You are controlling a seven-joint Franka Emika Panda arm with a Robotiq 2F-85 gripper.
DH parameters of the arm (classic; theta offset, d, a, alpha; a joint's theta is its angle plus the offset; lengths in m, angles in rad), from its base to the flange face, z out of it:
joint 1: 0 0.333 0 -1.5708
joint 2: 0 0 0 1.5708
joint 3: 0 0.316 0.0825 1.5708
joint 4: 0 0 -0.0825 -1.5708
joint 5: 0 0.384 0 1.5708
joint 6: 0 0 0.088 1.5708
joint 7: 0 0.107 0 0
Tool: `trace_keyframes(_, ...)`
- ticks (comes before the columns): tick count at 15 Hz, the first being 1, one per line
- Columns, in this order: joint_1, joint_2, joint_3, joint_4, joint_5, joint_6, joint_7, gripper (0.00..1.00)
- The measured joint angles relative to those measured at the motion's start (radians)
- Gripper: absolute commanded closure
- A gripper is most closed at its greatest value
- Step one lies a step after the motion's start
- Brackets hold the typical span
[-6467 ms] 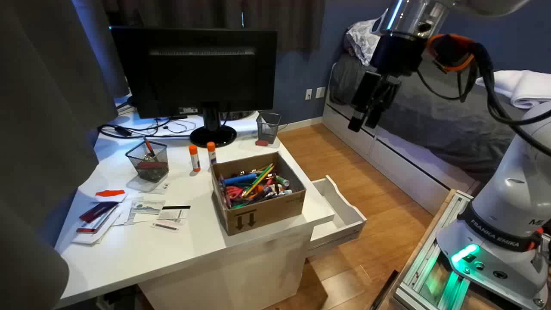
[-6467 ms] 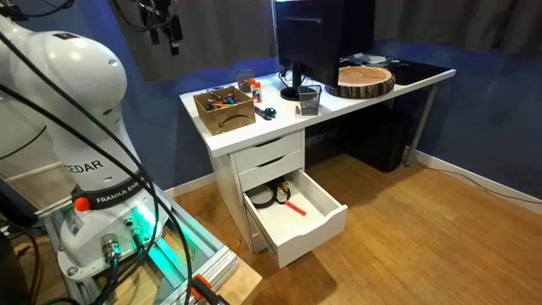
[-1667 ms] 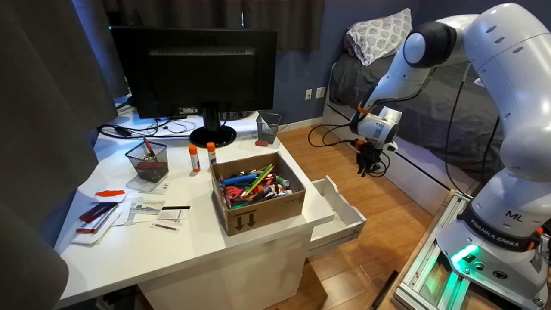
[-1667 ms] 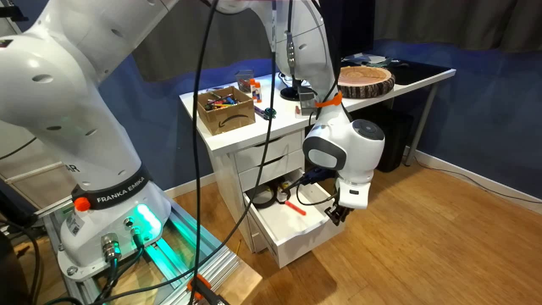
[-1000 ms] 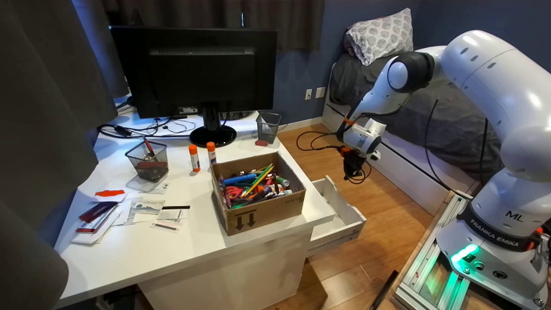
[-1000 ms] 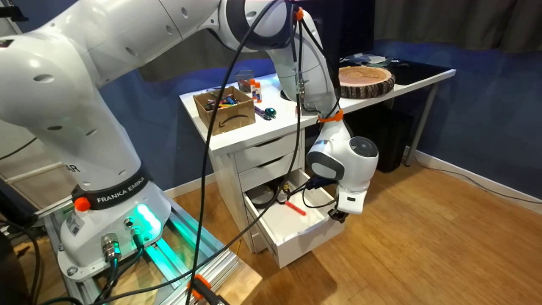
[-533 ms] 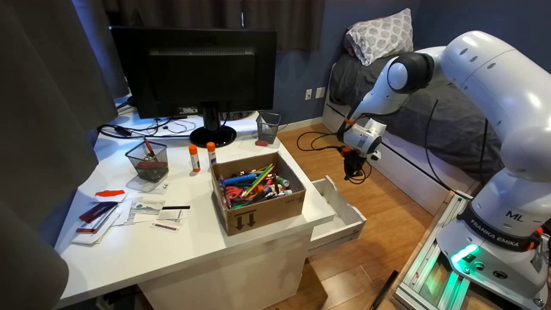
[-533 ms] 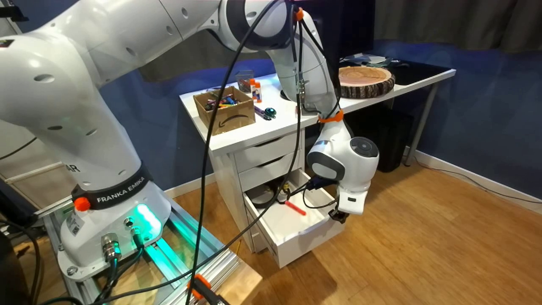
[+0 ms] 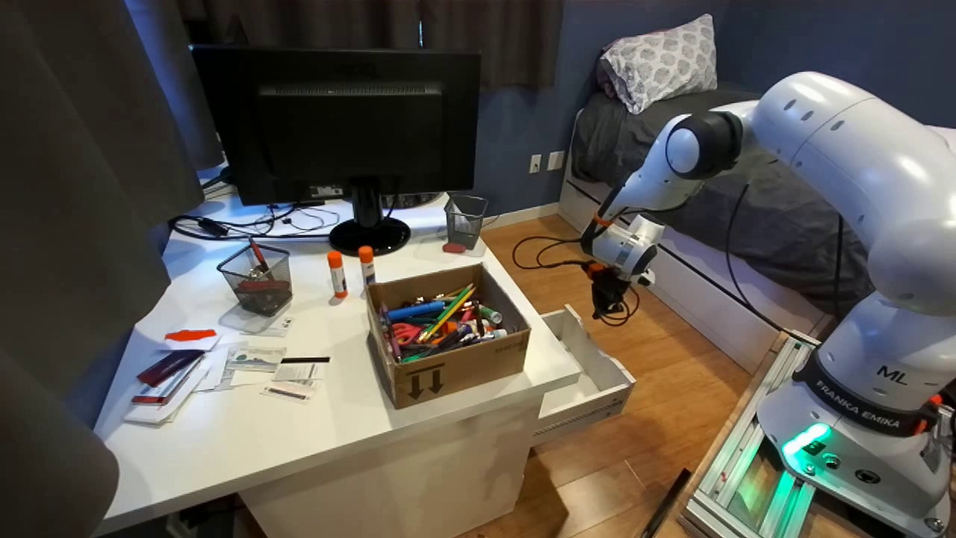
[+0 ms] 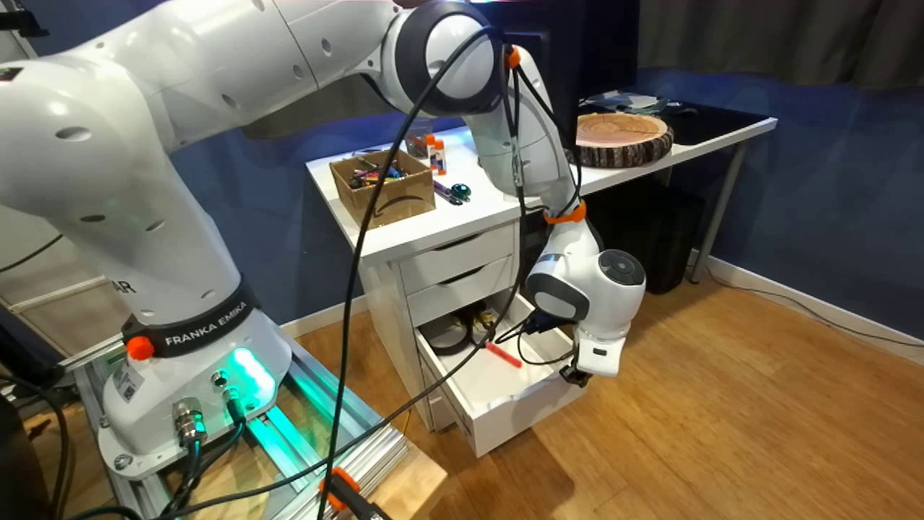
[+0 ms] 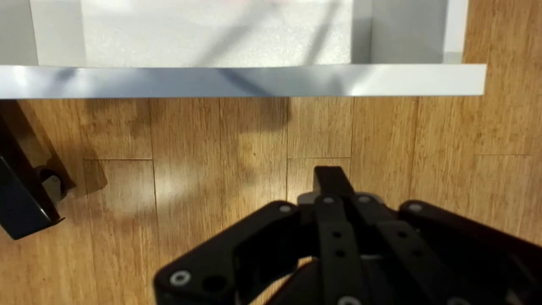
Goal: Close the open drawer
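The white drawer stands pulled out from the cabinet under the desk, its flat front facing the floor space. A red pen and dark round items lie inside it. In the wrist view the drawer's front edge runs across the top, with wooden floor between it and my gripper. The fingers are together, shut on nothing. In both exterior views the gripper hangs low near the far end of the drawer front. Contact between them does not show.
A cardboard box of pens sits at the desk corner, near glue sticks and a monitor. Two pushed-in drawers are above. Arm cables cross in front of the cabinet. A bed stands behind the arm.
Over several seconds the arm has come down from high up to the drawer's front. In the last half second it has sunk slightly. The drawer has not visibly moved.
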Motion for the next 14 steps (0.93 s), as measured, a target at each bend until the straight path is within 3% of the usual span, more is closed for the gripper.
trace_keyframes(4,-0.025,0.047,0.02,0.078,0.0,-0.04,0.0,1.0)
trace_keyframes(14,-0.087,0.106,0.045,0.213,0.001,-0.285,0.0,1.0)
